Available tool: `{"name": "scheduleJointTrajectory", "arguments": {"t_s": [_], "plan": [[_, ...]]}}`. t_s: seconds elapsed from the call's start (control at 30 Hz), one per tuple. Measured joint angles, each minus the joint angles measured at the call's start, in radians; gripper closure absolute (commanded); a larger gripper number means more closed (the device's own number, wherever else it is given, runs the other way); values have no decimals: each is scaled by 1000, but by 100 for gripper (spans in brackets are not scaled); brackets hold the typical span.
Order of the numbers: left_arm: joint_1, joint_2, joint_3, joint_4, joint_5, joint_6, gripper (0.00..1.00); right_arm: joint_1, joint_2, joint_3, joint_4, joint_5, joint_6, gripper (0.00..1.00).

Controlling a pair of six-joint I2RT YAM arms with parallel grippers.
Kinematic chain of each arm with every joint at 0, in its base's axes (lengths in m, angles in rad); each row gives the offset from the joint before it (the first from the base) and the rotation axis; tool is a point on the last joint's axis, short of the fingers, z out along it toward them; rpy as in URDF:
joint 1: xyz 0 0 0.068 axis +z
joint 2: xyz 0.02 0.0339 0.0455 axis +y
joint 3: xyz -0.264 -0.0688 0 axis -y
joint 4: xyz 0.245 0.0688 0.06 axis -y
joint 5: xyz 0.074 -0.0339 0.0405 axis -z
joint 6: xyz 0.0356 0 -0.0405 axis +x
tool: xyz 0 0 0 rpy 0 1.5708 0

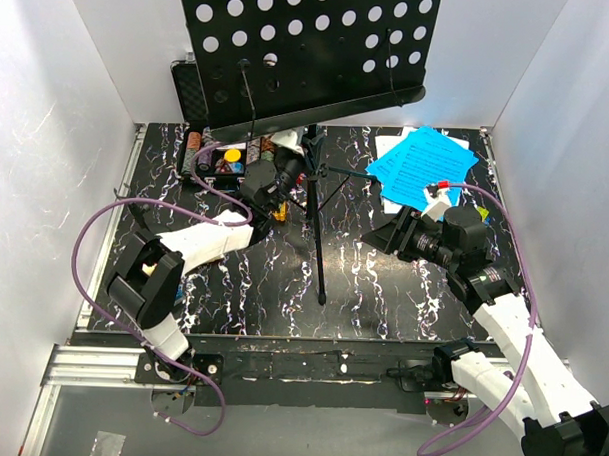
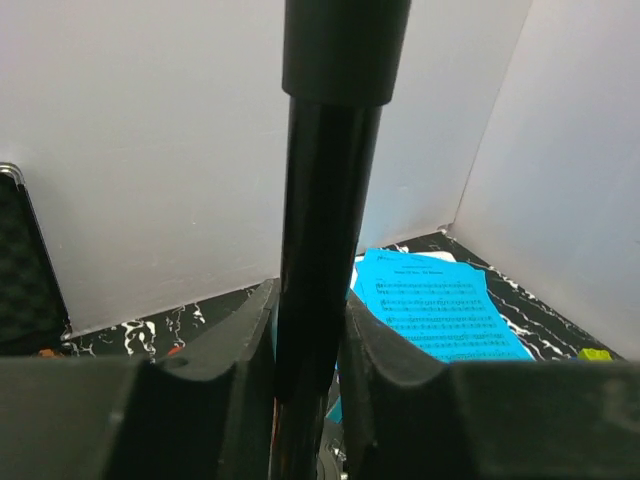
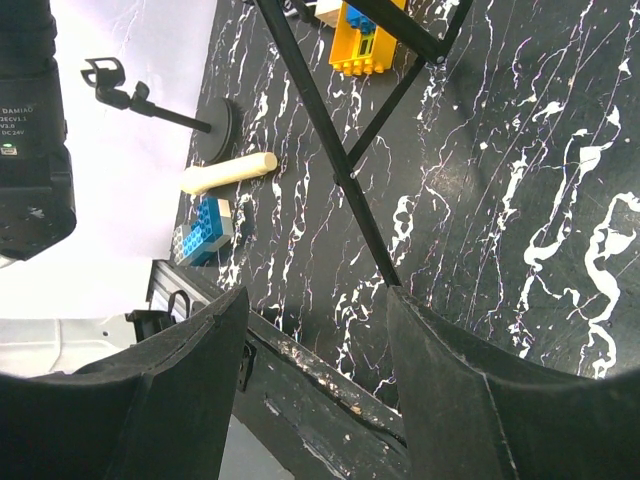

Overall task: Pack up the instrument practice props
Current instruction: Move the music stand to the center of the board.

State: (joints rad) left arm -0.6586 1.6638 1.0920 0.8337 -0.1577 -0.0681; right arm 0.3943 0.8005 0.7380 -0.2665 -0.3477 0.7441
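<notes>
The music stand pole (image 2: pixel 325 220) sits clamped in the left gripper (image 2: pixel 310 340); right gripper (image 3: pixel 318 340) open.

The music stand (image 1: pixel 320 83) was black, its desk hole-dotted; right of it, sheet-music pages (image 1: pixel 422 164) were blue; the worktop (image 1: pixel 382 291) black, white-veined.

Light comes from up top, bright and even; white walls (image 1: pixel 80 80) glow, a bit washed out; black counter (image 1: pixel 383 281) shines only a little; shadows soft & faint; left wrist pic: stand pole (image 2: pixel 320 250) & left tool (image 2: pixel 308 330) v. close, dark, blurry; right tool (image 3: pixel 315 300) dark, fuzzy too; counter behind it sharp.
</notes>
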Motion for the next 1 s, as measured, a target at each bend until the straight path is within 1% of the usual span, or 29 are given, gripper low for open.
{"name": "scheduleJointTrajectory", "arguments": {"t_s": [0.1, 0.13, 0.33, 0.5, 0.77, 1.0], "plan": [[0, 9, 8, -3, 18, 40, 99, 0, -1, 0, 0, 0, -2, 35], [0, 16, 16, -3, 22, 40, 100, 0, -2, 0, 0, 0, -5, 35], [2, 24, 23, -5, 57, 46, 100, 6, -9, -11, -10, 0, -21, 35], [14, 11, 16, -17, 116, 37, 100, 7, -10, -15, -39, 3, -47, 35], [22, -57, -57, -17, 195, 13, 100, 7, 40, -5, -54, 0, -72, 35], [21, -133, -114, -51, 256, -6, 100, 7, 44, 14, -54, 0, -87, 35]]}}
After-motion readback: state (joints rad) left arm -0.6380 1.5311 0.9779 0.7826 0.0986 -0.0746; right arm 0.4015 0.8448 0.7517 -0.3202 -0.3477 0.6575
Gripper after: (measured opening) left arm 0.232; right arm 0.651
